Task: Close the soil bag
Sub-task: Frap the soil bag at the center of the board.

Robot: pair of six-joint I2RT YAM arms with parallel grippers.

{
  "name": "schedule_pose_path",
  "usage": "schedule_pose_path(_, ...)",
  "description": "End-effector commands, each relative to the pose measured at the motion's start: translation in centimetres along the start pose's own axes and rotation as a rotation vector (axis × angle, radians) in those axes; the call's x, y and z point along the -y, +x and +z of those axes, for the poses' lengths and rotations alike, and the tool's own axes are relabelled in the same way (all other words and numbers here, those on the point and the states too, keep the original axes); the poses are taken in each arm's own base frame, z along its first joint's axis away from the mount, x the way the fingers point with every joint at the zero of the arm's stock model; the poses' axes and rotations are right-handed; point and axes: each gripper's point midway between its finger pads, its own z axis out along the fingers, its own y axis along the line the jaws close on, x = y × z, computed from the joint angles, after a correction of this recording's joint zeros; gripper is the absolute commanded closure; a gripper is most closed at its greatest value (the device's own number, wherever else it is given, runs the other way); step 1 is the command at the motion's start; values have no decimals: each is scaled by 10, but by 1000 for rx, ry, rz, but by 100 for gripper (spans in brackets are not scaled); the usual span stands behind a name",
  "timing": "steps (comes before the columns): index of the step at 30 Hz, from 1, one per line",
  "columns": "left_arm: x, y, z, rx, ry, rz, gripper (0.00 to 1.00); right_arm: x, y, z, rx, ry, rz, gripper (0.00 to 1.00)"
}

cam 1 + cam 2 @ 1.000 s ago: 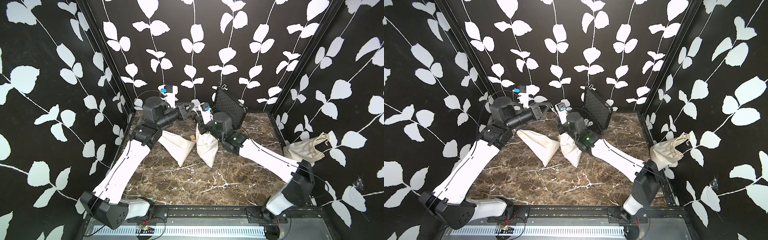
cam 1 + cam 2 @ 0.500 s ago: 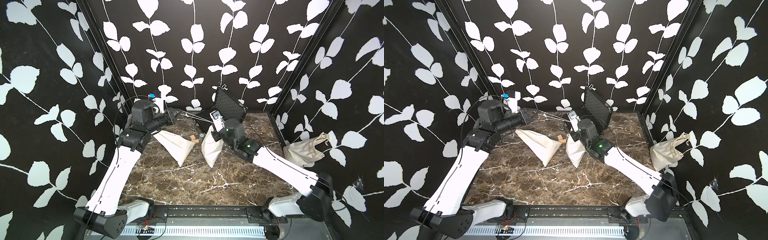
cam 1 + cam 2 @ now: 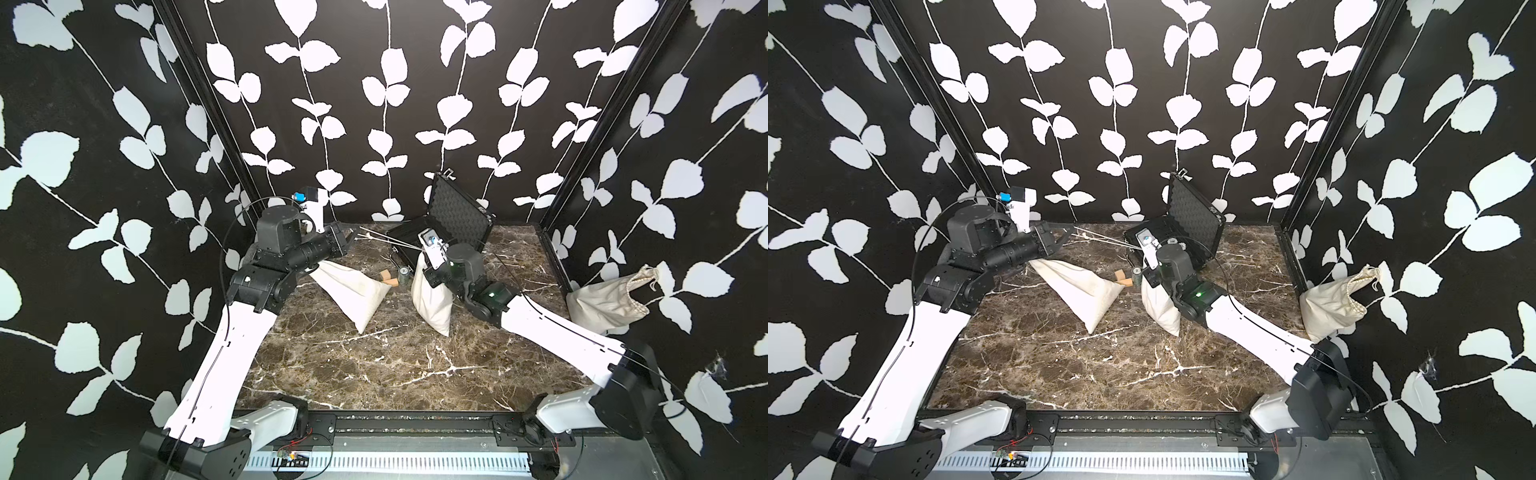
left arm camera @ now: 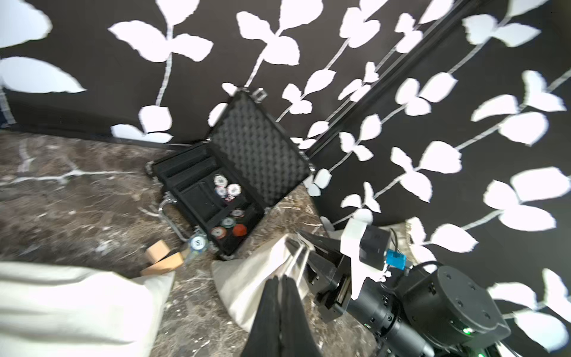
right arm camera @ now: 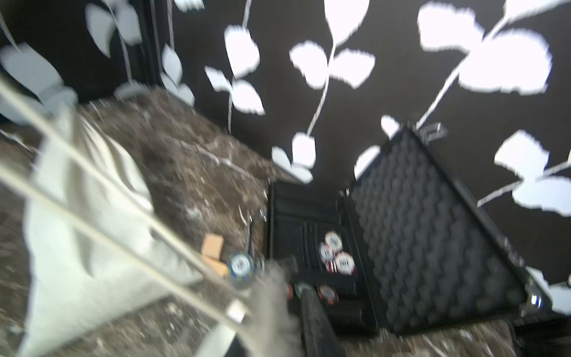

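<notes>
The soil bag (image 3: 432, 303) (image 3: 1160, 307), a cream cloth sack, stands at mid-table with its neck pointing up and back. My right gripper (image 3: 422, 254) (image 4: 304, 247) is closed round that gathered neck; in the blurred right wrist view grey cloth (image 5: 272, 303) fills the jaws beside one dark finger (image 5: 310, 306). Two pale drawstrings (image 3: 386, 242) (image 3: 1100, 240) (image 5: 92, 191) run taut from the neck leftward to my left gripper (image 3: 352, 236) (image 4: 279, 278), which is shut on their ends.
A second cream sack (image 3: 357, 291) lies under my left arm. Wooden blocks (image 3: 388, 277) and a chip stack (image 3: 403, 275) sit between the sacks. An open black case (image 3: 457, 216) with chips stands at the back. A third sack (image 3: 606, 299) leans on the right wall.
My left gripper has drawn back to the left and my right gripper has shifted right with the bag, so the drawstrings span a longer stretch between them.
</notes>
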Motion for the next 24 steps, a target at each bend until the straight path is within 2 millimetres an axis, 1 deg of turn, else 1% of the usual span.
schedule_pose_path(1,22,-85,-70,402,-50,120,100,70,87,-9,-332,268,-61,79)
schedule_pose_path(3,25,-88,-75,410,-58,136,100,76,61,-27,-293,256,-61,80)
schedule_pose_path(6,31,-94,-87,436,-72,166,100,79,17,-57,-162,199,-53,84)
schedule_pose_path(8,33,-94,-92,442,-74,179,100,78,0,-70,-110,164,-61,88)
schedule_pose_path(9,34,-93,-92,439,-73,182,100,74,-2,-73,-101,134,-71,90)
schedule_pose_path(11,34,-90,-94,429,-73,188,100,60,7,-67,-113,39,-93,92)
schedule_pose_path(14,36,-81,-94,401,-57,206,100,25,33,-50,-141,-225,-36,92)
schedule_pose_path(15,39,-78,-94,386,-43,213,100,18,43,-44,-151,-284,-6,93)
schedule_pose_path(17,42,-70,-90,356,-9,233,100,16,61,-30,-173,-322,61,95)
schedule_pose_path(18,42,-66,-88,343,3,243,100,21,71,-19,-186,-307,86,94)
schedule_pose_path(20,41,-58,-79,300,29,252,100,34,87,0,-225,-233,113,88)
schedule_pose_path(21,40,-54,-73,276,42,250,100,39,93,9,-243,-204,120,86)
schedule_pose_path(22,35,-48,-62,242,49,241,100,41,95,17,-253,-189,126,85)
schedule_pose_path(24,22,-39,-38,170,52,206,100,47,89,29,-255,-152,170,81)
